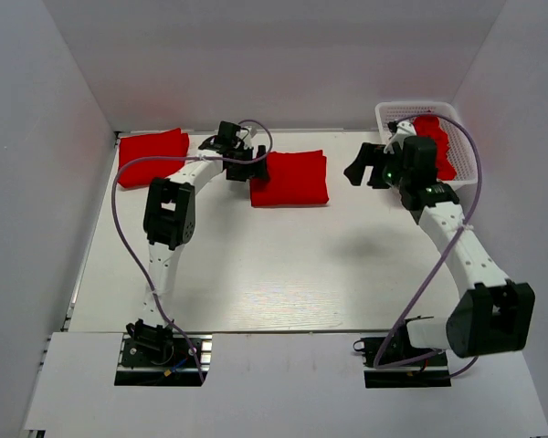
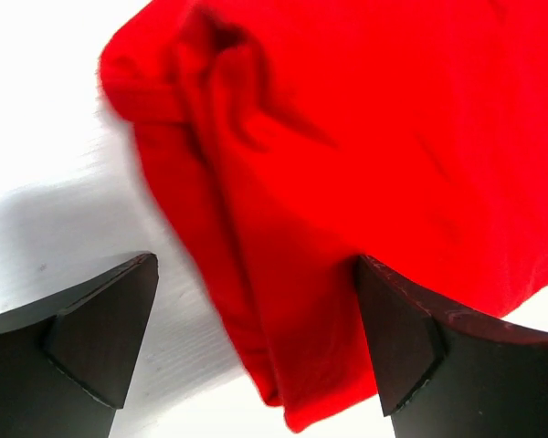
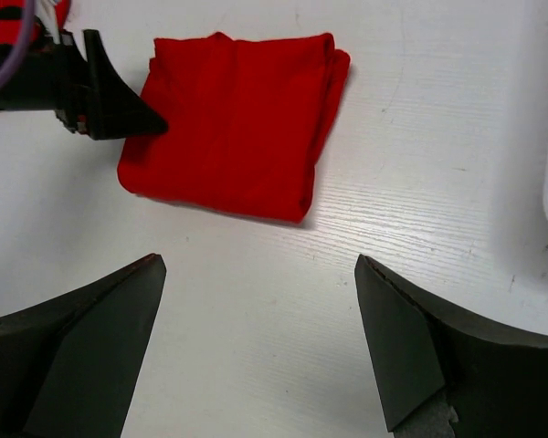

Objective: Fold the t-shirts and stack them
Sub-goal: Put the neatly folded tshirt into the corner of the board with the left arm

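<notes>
White tabletop [image 1: 283, 265]: folded shirt [image 1: 289, 178] lies centre, your left pincer [image 2: 256, 263] spread astride its left edge; right pincer [image 3: 260, 260] spread, empty. Clamp only upper layers and the fold may spill on lifting.

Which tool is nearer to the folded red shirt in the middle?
Left. The left tool is over the shirt, at its left edge; the right tool hangs apart, rightward.

Near table [image 1: 283, 265] lies open; folded shirt [image 1: 290, 179], red stack [image 1: 152, 151] and basket [image 1: 420, 106] crowd the back.
</notes>
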Robot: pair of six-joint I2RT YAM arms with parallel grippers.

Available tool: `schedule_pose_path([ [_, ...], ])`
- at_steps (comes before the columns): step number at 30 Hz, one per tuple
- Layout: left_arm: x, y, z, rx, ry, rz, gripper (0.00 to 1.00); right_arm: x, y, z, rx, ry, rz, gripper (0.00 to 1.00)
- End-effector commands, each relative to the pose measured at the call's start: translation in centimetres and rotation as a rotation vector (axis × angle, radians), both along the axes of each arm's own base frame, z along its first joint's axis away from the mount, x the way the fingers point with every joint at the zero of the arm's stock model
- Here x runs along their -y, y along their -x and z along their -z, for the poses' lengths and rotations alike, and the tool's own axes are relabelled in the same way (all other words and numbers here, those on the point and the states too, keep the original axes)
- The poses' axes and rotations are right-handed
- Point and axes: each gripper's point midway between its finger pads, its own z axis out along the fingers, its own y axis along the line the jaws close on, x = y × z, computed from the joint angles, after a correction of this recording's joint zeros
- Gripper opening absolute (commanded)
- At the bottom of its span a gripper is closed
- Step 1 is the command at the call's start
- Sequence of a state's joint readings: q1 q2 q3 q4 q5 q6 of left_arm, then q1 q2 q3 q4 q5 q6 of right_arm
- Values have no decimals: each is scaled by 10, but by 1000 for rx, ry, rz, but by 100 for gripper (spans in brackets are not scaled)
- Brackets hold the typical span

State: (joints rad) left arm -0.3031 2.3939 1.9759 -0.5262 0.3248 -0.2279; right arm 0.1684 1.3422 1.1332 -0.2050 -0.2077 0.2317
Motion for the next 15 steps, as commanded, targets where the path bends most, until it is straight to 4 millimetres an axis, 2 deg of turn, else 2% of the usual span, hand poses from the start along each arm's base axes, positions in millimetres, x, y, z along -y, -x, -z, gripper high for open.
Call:
schedule_pose_path([
  [1,6,19,35,-67,-73,46,100,9,10,-17,73,2,34,90],
  [3,14,25,43,-90,-63,69,97,14,15,-28,112,-1,57,90],
  [4,20,22,39,-75,-36,84,93,16,18,-26,113,4,65,90],
  [6,28,27,45,-82,-19,107,86,20,22,-26,121,8,85,90],
  [9,28,27,45,-82,-18,107,55,24,24,-29,138,13,110,90],
  [10,31,23,40,-65,-6,112,37,25,26,-32,143,9,111,90],
  [12,33,15,25,-12,6,119,15,26,28,-36,160,15,111,90],
  [13,34,13,24,-3,8,119,0,26,30,-39,169,16,108,90],
  [15,36,4,4,65,16,135,0,30,32,-40,179,28,121,90],
])
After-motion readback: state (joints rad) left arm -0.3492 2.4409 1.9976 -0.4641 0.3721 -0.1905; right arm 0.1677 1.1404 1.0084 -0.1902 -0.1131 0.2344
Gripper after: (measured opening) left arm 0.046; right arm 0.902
